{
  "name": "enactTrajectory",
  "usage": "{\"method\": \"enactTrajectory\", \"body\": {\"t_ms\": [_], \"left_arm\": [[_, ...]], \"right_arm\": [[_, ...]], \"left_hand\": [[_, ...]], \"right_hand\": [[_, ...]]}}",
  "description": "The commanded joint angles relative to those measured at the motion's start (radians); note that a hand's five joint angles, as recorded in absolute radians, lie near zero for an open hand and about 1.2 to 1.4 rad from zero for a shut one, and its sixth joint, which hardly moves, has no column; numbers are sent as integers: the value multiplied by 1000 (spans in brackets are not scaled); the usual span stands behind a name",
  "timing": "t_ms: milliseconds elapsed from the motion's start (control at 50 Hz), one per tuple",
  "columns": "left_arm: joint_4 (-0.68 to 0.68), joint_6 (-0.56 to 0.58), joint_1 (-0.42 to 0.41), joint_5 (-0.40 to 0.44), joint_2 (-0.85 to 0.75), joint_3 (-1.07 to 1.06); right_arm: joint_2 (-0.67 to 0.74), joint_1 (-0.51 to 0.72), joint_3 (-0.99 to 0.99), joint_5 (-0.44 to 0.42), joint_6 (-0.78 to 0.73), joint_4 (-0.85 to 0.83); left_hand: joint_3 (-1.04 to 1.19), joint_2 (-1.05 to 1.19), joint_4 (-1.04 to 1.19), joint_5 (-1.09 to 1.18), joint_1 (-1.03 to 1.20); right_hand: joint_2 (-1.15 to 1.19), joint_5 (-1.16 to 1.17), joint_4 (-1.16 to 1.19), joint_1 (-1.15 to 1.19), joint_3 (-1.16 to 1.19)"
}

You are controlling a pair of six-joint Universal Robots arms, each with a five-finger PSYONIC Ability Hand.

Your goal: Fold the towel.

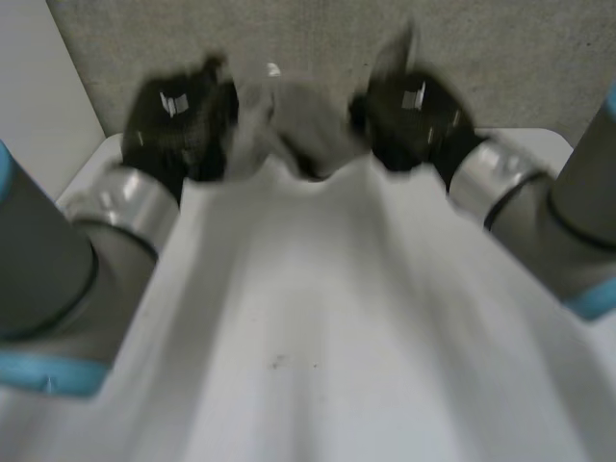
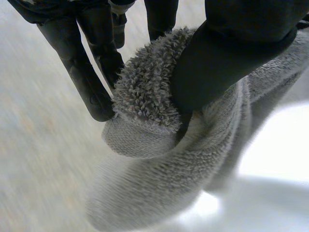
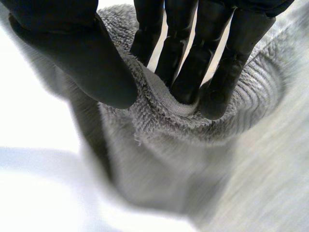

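head view: left hand (image 1: 183,120) at 11 o'clock, right hand (image 1: 414,120) at 1 o'clock, both raised above the far part of the table (image 1: 534,140). the towel (image 1: 318,318) is bunched and sagging between them at 12 o'clock, with only bare table toward 6 o'clock.

left wrist view: left hand (image 2: 227,63) is closed in a pinch, with its thumb pressing a rolled towel (image 2: 145,96) edge against the fingers (image 2: 91,92).

right wrist view: right hand (image 3: 82,63) likewise has its thumb and fingers (image 3: 183,72) clamped on a ridge of towel (image 3: 169,154).

can't tell whether the held spots are corners.

progress, as a judgement: grasp and lift are done, but no finished fold shows. left to do: carry the held edge over the opposite one, lay it flat, let go, and possibly fold again.
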Motion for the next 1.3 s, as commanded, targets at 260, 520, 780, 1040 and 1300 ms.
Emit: {"method": "enactTrajectory", "body": {"t_ms": [260,520,780,1040,1300], "left_arm": [[-28,217,-75,-2,-89,-365],[-22,221,-109,9,116,-343],[-23,216,40,173,-159,-94],[-112,210,41,266,-417,126],[-111,205,34,345,-439,114]], "right_arm": [[104,-30,276,6,-233,268],[58,-84,377,8,-231,151],[59,-146,391,5,-244,105],[76,-148,394,0,-244,99],[90,-159,396,2,-244,66]], "left_hand": [[-32,1010,-34,-17,13],[-872,170,-874,-857,-827],[-764,278,-766,-749,-718],[-661,381,-663,-646,-616],[-499,543,-501,-484,-454]], "right_hand": [[183,192,180,34,182],[183,192,180,34,182],[183,192,180,34,182],[183,192,180,34,182],[183,192,180,34,182]]}}
